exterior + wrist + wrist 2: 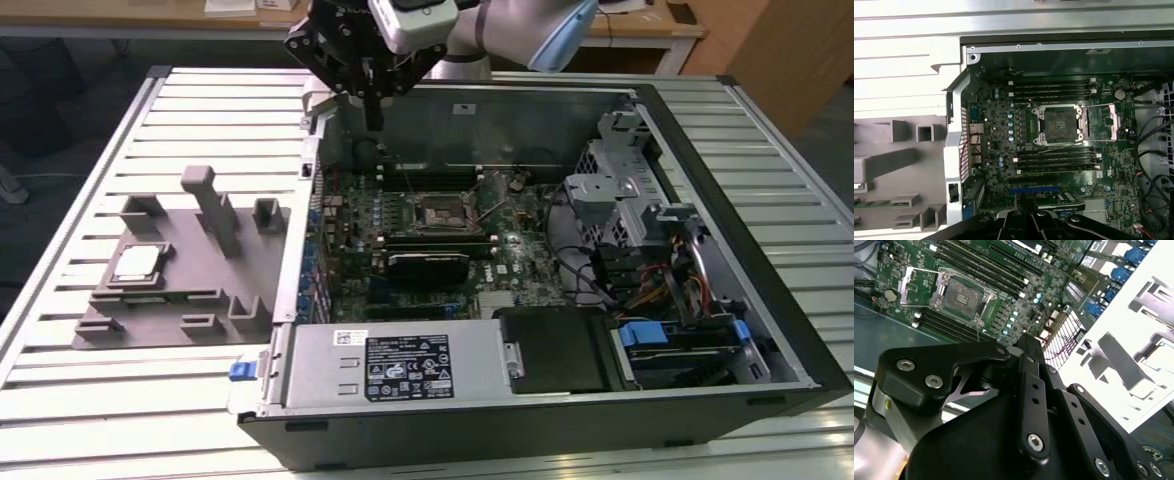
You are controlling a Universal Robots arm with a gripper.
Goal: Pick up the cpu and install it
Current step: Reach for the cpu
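Observation:
The cpu [138, 263], a small silver square chip, lies flat on the grey fixture [174, 300] at the exterior view's left, outside the computer case. My gripper [375, 120] hangs above the rear left corner of the open case, far from the cpu, its fingers shut together with nothing between them. The black socket [445, 212] on the green motherboard sits empty with its metal bracket flipped open. Both wrist views show that socket [961, 297] [1060, 125] past the gripper's black linkages [1024, 347] [1021, 216].
Around the socket stand memory slots [1054, 89], a graphics card [427, 266] and loose cables [627, 270]. A silver power supply box [394, 365] fills the case's near side. Drive bays [681, 340] sit at the right. The fixture has upright posts [214, 205].

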